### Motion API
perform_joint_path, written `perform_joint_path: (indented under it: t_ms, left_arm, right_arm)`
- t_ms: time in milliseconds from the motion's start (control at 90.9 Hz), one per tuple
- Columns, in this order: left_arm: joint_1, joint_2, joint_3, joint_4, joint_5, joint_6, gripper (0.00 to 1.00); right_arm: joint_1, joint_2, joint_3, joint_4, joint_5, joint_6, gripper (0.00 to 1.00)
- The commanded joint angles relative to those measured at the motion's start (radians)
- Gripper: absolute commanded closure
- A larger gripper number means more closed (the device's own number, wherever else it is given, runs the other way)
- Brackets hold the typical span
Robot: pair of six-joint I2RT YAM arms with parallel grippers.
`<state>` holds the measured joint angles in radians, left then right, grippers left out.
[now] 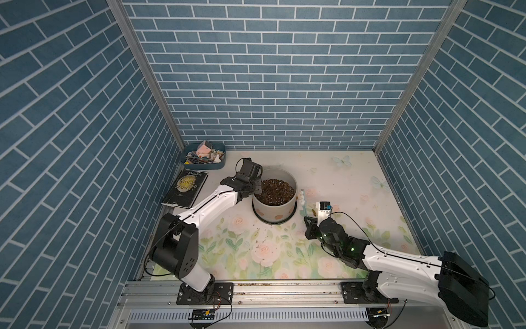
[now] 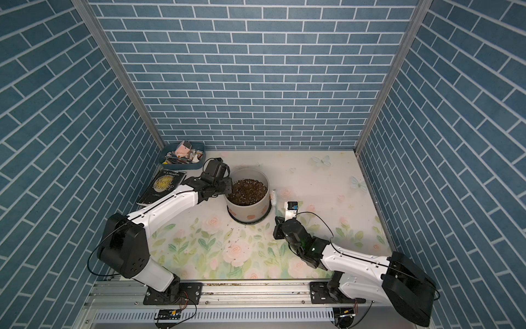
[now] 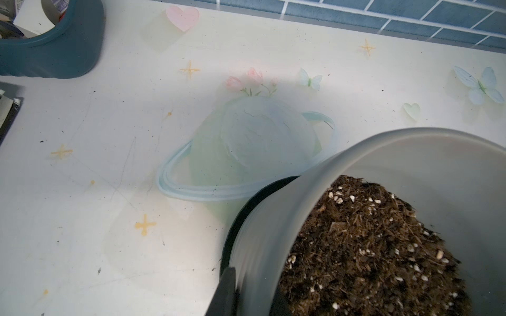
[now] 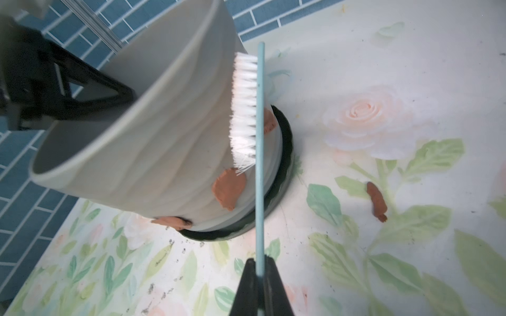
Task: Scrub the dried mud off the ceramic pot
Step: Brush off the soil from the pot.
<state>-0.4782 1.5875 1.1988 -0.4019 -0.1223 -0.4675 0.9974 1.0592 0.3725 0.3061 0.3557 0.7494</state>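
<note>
- Our right gripper (image 4: 259,266) clamps the brush (image 4: 244,109) handle, bristles at the dried mud (image 4: 228,188).
- The ceramic pot (image 1: 273,211) stands mid-table, full of soil (image 1: 274,190): we judge it heavy, smooth, breakable.
- Our left gripper (image 1: 257,188) pinches its left rim, a firm hold.

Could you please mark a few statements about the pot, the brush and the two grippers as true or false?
1. The right gripper is shut on the brush handle. True.
2. The ceramic pot is empty. False: it holds dark speckled soil.
3. The brush bristles face the pot wall. True.
4. No dried mud is left on the pot. False: reddish patches sit on its wall.
5. The left gripper hangs clear of the pot. False: its fingers pinch the rim.
</note>
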Motion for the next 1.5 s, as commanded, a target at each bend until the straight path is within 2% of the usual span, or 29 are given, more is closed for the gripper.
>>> perform_joint_path:
  t_ms: [0,99,209,462,528,891,1078,1298,1419,1485]
  left_arm:
    - [0.006,-0.021,-0.017,-0.026,-0.020,-0.020,0.95]
    - [0.006,-0.021,-0.012,-0.025,-0.020,-0.019,0.95]
    - [0.006,-0.015,-0.009,-0.026,-0.013,-0.019,0.95]
    - [0.006,-0.015,-0.022,-0.026,-0.008,-0.016,1.00]
    - [0.006,-0.015,-0.017,-0.029,-0.011,-0.016,1.00]
    - [0.006,-0.013,-0.002,-0.056,-0.032,-0.013,1.00]
    - [0.006,-0.019,0.002,-0.081,-0.055,-0.012,1.00]
    - [0.006,-0.036,-0.021,-0.111,-0.124,-0.022,1.00]
    - [0.006,-0.050,-0.044,-0.098,-0.119,-0.025,1.00]
    - [0.007,-0.055,-0.045,-0.097,-0.110,-0.028,1.00]
  right_arm:
    - [-0.023,-0.014,-0.028,-0.035,0.011,-0.034,1.00]
    - [-0.042,0.047,-0.003,-0.058,-0.004,-0.039,1.00]
    - [-0.096,0.179,0.055,-0.079,-0.035,-0.050,1.00]
    - [-0.124,0.360,0.124,0.031,-0.174,-0.105,1.00]
    - [-0.111,0.349,0.115,0.078,-0.210,-0.121,1.00]
    - [-0.083,0.107,0.019,0.104,-0.221,-0.121,1.00]
    - [-0.099,0.100,0.049,-0.048,-0.125,-0.106,1.00]
    - [-0.109,0.072,0.082,-0.154,-0.079,-0.136,1.00]
    - [-0.116,0.065,0.096,-0.212,-0.058,-0.144,1.00]
    - [-0.118,0.098,0.129,-0.308,0.010,-0.133,1.00]
